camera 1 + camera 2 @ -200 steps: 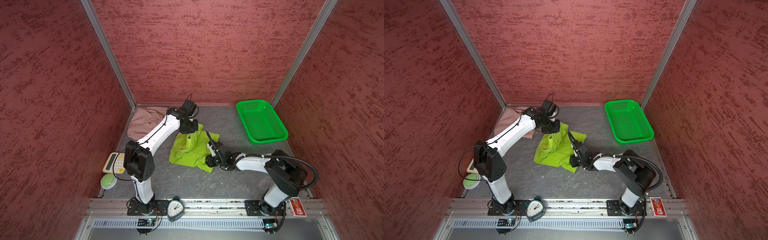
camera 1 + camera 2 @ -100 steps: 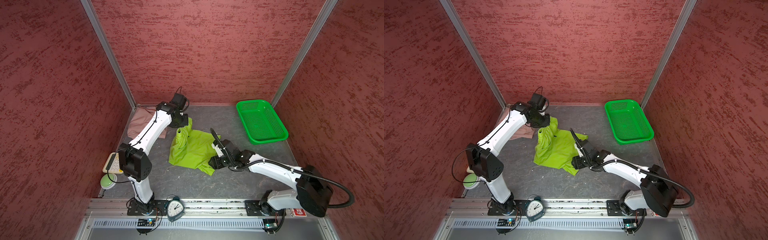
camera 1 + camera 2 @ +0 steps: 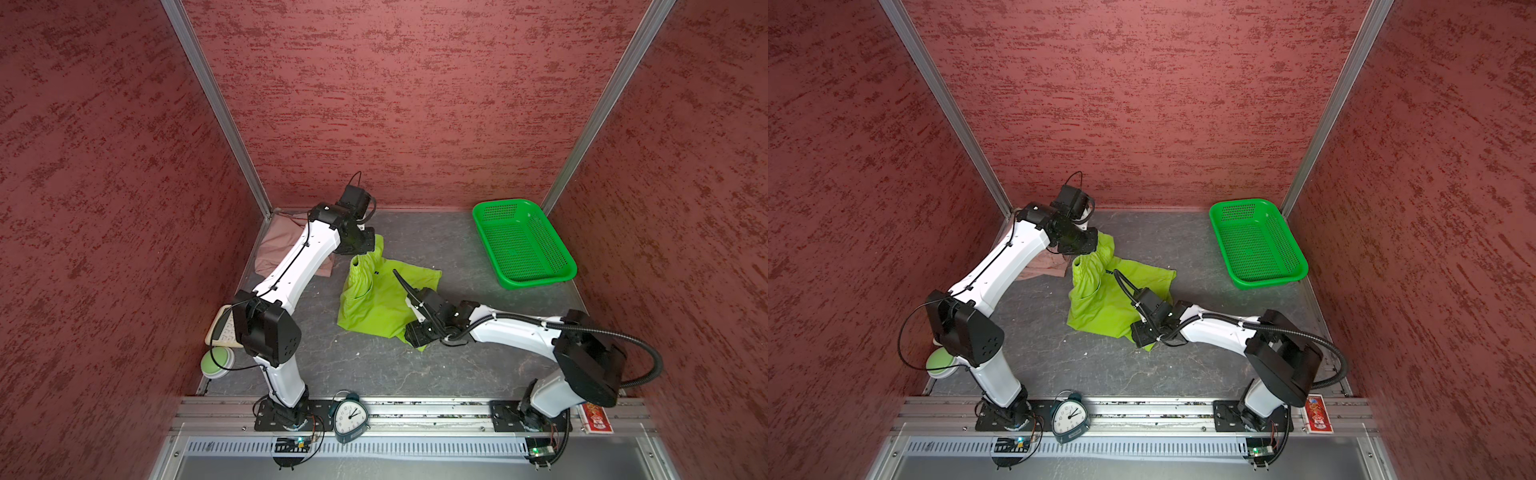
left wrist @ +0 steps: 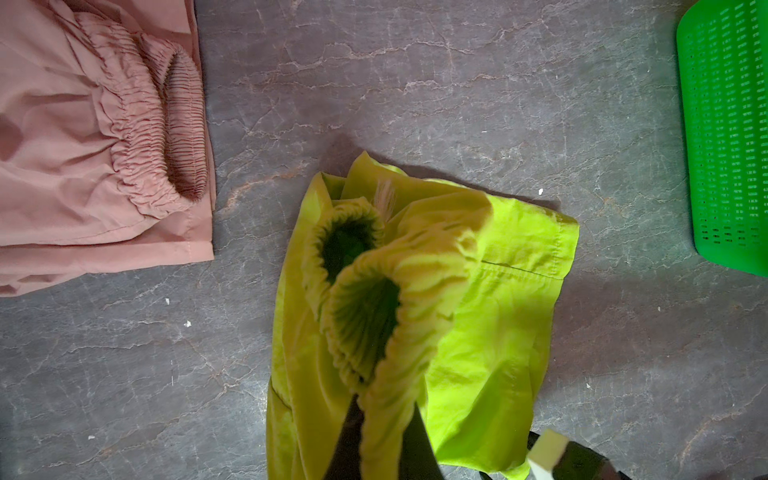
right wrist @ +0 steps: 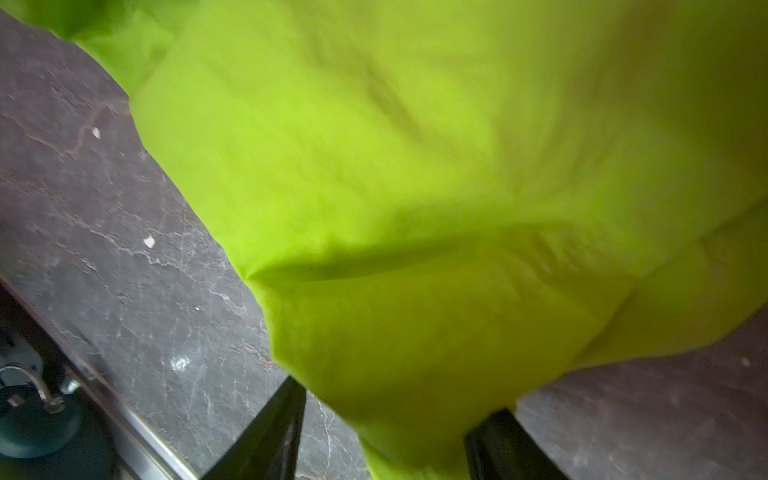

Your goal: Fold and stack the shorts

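The lime green shorts (image 3: 374, 299) (image 3: 1100, 303) lie crumpled mid-floor. Their gathered waistband (image 4: 374, 299) is lifted at the back, pinched by my left gripper (image 3: 368, 247) (image 3: 1090, 245) (image 4: 384, 436), which is shut on it. My right gripper (image 3: 415, 332) (image 3: 1142, 336) (image 5: 386, 440) sits low at the near hem. Its two black fingers stand apart, and a fold of the green cloth (image 5: 415, 208) hangs between them without being pinched. The dusty pink shorts (image 3: 274, 245) (image 3: 1050, 266) (image 4: 83, 166) lie in the back left corner, partly hidden under the left arm.
A bright green perforated basket (image 3: 536, 280) (image 3: 1266, 280) (image 4: 727, 124) stands at the back right. A clock (image 3: 351, 417) sits on the front rail, a red card (image 3: 596, 419) at the front right. A keypad-like slab (image 3: 220, 328) and a green-topped round thing (image 3: 216, 363) lie front left.
My left gripper has pulled the green waistband up and slightly back and left. The right arm's elbow has shifted, and its gripper stays at the near hem.
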`<control>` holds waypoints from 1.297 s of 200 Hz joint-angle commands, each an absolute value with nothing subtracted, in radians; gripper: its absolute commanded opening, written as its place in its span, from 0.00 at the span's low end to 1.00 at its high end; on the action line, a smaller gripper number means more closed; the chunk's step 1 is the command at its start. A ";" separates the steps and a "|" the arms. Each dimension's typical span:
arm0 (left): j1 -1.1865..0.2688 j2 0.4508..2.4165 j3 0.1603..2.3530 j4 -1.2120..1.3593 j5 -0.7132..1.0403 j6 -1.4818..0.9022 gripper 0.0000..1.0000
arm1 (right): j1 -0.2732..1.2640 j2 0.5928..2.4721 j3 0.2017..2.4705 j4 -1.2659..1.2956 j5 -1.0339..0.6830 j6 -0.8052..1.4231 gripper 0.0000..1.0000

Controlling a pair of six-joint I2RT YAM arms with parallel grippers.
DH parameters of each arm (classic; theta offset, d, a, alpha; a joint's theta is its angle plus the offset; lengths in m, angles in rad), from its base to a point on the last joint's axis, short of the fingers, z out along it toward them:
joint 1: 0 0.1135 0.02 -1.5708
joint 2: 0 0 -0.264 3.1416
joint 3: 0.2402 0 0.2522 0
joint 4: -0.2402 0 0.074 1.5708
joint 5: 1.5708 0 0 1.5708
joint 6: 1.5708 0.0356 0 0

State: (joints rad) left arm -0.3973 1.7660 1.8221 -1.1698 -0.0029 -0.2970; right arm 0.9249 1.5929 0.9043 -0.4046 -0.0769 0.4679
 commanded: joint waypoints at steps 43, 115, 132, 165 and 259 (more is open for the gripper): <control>-0.379 1.770 1.806 -1.157 0.018 -0.271 0.00 | 0.930 1.570 0.973 -0.473 0.102 0.480 0.37; -0.371 1.773 1.775 -1.138 0.049 -0.264 0.00 | 0.929 1.574 0.997 -0.515 0.093 0.479 0.20; -0.371 1.774 1.776 -1.137 0.053 -0.264 0.00 | 0.931 1.555 1.009 -0.554 0.094 0.474 0.00; -0.371 1.768 1.780 -1.144 0.036 -0.261 0.00 | 0.930 1.475 0.983 -0.639 -0.004 0.480 0.00; -0.450 1.779 1.796 -1.159 0.058 -0.291 0.00 | 0.855 1.287 0.915 -0.686 -0.155 0.441 0.60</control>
